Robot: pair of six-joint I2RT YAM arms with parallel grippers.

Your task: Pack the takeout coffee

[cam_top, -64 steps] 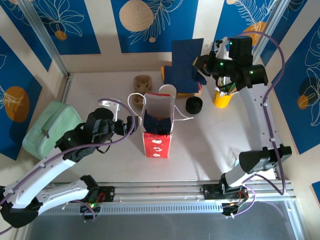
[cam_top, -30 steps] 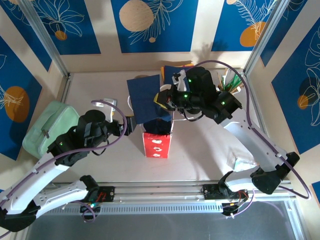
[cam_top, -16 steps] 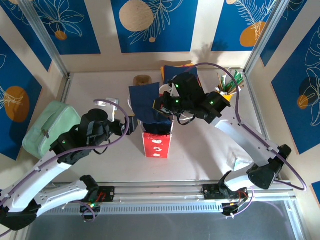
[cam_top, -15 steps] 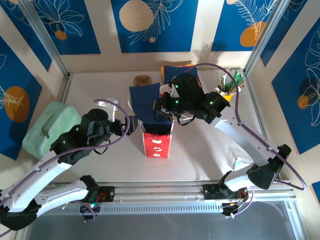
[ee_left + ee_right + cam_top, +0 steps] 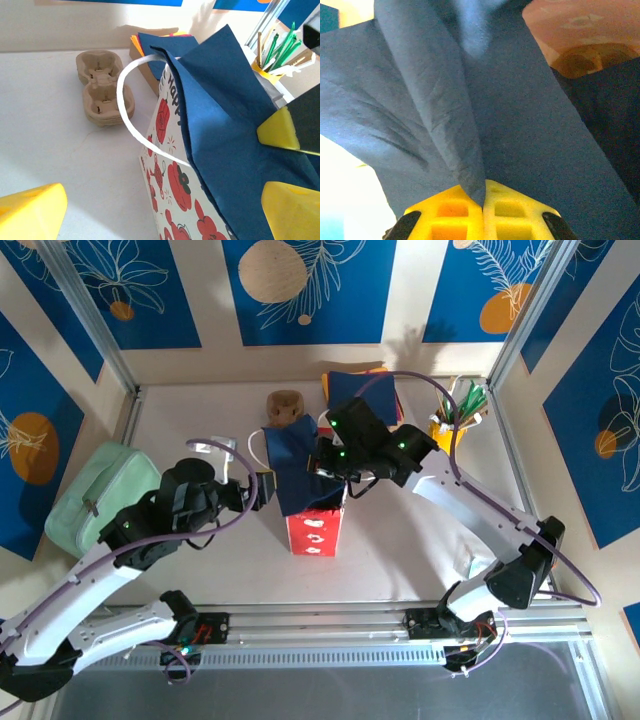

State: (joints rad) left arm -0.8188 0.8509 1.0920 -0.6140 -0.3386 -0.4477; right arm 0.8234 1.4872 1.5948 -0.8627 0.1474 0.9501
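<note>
Trouble here would most likely come from the blue napkin. The right gripper is clenched on one folded corner of it, above the mouth of the red paper bag. From overhead, much of the sheet hangs toward the bag's 9 o'clock wall rather than squarely over the opening. Let go now, the napkin could slide down the outside. It could also spread across the mouth and block the way in for the cup.

The bag looks light and stands unsupported. The left gripper waits at its 9 o'clock with jaws spread wide, grasping nothing and apparently not bracing the wall. A downward push from the right arm could therefore buckle or tip the bag. The white handle loops outward on that side and could catch a finger.

Where the takeout coffee stands cannot be told, because the right arm covers the table at the bag's 2 to 3 o'clock. A careless retreat could sweep anything there, or the yellow cup of sticks farther out at 2 o'clock.
</note>
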